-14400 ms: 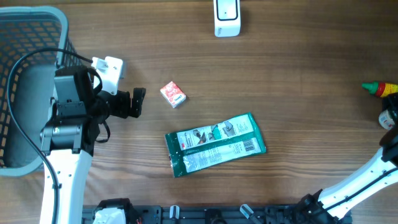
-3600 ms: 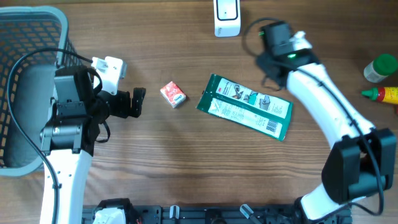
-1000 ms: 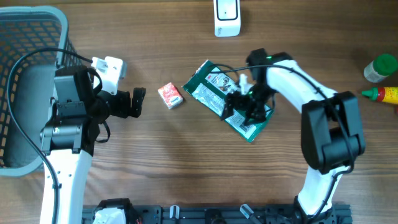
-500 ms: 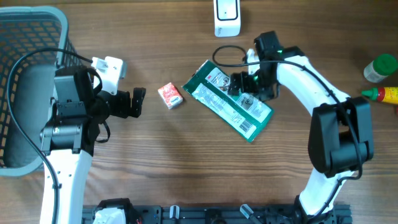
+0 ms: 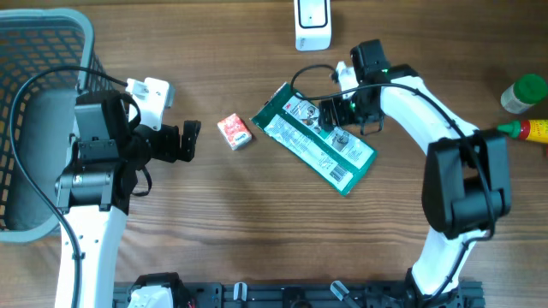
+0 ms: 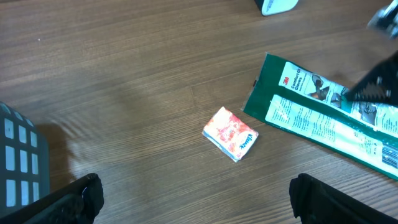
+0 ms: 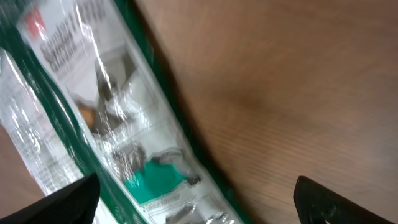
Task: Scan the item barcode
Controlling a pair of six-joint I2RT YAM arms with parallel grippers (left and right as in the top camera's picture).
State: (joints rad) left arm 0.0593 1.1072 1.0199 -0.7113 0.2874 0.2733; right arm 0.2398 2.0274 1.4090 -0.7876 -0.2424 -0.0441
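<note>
The item, a long green and white package [image 5: 313,138], lies flat and diagonal on the wooden table, printed side up. In the right wrist view the package [image 7: 106,118] fills the left half. My right gripper [image 5: 342,109] hovers over the package's far edge, open and holding nothing; its gripper [image 7: 198,198] straddles that edge and bare wood. The white scanner [image 5: 312,24] stands at the table's far edge. My left gripper [image 5: 190,141] stays open to the left, well apart from the package [image 6: 329,118], with nothing between its dark fingertips [image 6: 87,193].
A small red and white box [image 5: 234,131] lies between my left gripper and the package, also seen as the box [image 6: 231,133] in the left wrist view. A grey basket [image 5: 51,38] occupies the far left. A green-capped bottle [image 5: 522,92] and a red-yellow bottle [image 5: 529,129] stand at the right edge.
My right gripper has opened fully, let go of the package and drawn back from its middle toward its far edge. The package has settled flat. The left arm has not moved.
</note>
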